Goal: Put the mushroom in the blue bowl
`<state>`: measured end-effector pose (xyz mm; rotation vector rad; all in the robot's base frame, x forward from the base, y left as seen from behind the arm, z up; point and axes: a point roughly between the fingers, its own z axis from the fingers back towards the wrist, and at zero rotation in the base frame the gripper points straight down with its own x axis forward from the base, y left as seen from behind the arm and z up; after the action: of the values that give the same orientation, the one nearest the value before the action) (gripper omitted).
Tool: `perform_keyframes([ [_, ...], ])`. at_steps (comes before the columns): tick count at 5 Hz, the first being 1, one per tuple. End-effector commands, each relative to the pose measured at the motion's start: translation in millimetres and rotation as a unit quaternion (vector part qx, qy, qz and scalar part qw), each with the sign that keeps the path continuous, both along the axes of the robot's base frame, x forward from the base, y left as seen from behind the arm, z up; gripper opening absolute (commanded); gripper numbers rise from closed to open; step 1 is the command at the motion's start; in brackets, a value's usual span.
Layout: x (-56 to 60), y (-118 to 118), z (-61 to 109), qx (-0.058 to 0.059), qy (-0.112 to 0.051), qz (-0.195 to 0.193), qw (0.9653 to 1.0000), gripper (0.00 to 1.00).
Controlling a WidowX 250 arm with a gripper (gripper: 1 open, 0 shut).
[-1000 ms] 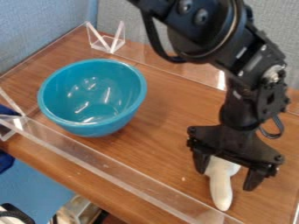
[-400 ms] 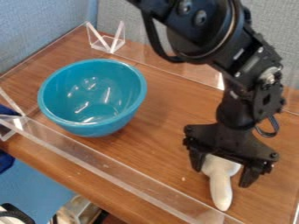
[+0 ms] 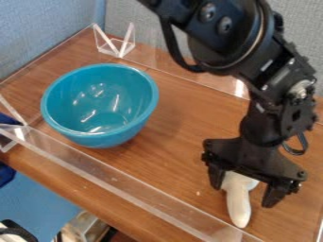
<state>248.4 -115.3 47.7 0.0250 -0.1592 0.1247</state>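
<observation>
One small cream-white mushroom [image 3: 239, 202] lies on the wooden table [image 3: 179, 118] at the near right, behind the clear panel [image 3: 108, 178], its thick stem pointing down toward me and slightly left. Its cap end sits up under the black gripper [image 3: 246, 182], partly hidden by it. The gripper's fingers are spread wide, one on either side of the mushroom's upper part; whether either touches it I can't tell, but they aren't closed on it. The dark arm [image 3: 228, 33] leans in from the top of the view, a thick black cable looping beside it. Farther back and well off to the left, the big glossy blue bowl [image 3: 100, 105] stands upright on the wood, with bright glints on its inner wall. Behind that, a clear triangular-looking bracket [image 3: 115, 43] stands near the table's far edge, up against the grey wall [image 3: 139, 28].
</observation>
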Motion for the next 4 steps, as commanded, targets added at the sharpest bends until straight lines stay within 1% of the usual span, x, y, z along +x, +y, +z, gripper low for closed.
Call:
perform_keyframes([
  [1, 3.7, -2, 2.8, -0.006, -0.01, 0.001, 0.9999, 0.0],
  [2, 3.8, -1, 3.0, -0.005, -0.01, 0.005, 0.9999, 0.0],
  [3, 2.7, 4, 18.9, -0.005, -0.02, 0.015, 0.9997, 0.0],
  [4, 5.5, 9, 51.7, 0.003, -0.049, 0.029, 0.9984, 0.0],
])
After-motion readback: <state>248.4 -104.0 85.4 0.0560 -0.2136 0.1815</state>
